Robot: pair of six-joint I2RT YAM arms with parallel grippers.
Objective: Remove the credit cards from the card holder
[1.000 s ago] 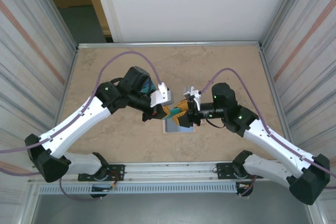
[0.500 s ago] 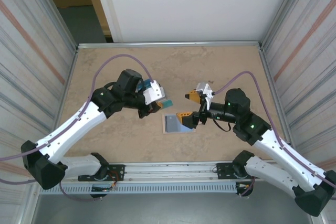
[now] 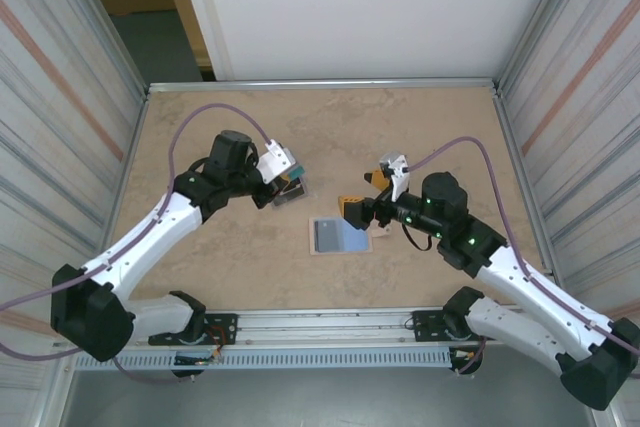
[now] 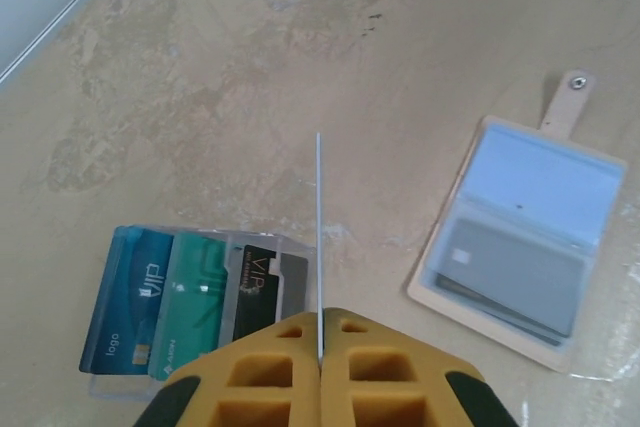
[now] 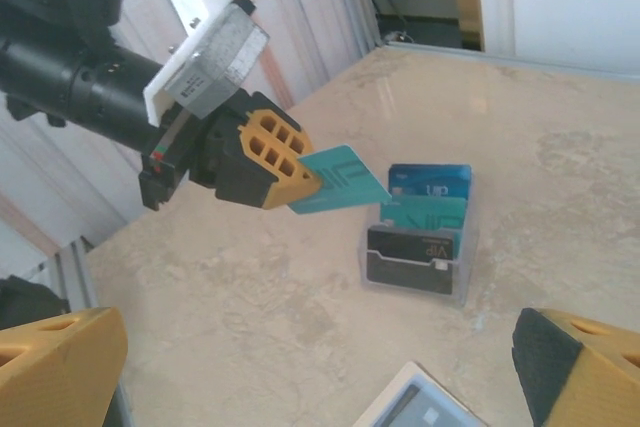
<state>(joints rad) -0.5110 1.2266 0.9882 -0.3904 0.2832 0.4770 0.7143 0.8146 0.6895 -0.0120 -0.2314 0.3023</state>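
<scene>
One teal card [image 5: 340, 179] is pinched in the left end effector [image 4: 320, 347] over the clear stand [image 4: 200, 297]; next it probably needs lowering and release. The right end effector [image 3: 365, 194] stands wide.

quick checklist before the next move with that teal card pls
1. left claw shut on teal card: ok
2. teal card lined up over clear tray: cannot tell, it hangs near the tray's edge
3. right claw open, holding nothing: ok
4. card holder lying open and flat: ok
5. card holder emptied: not ok, grey card inside
</scene>
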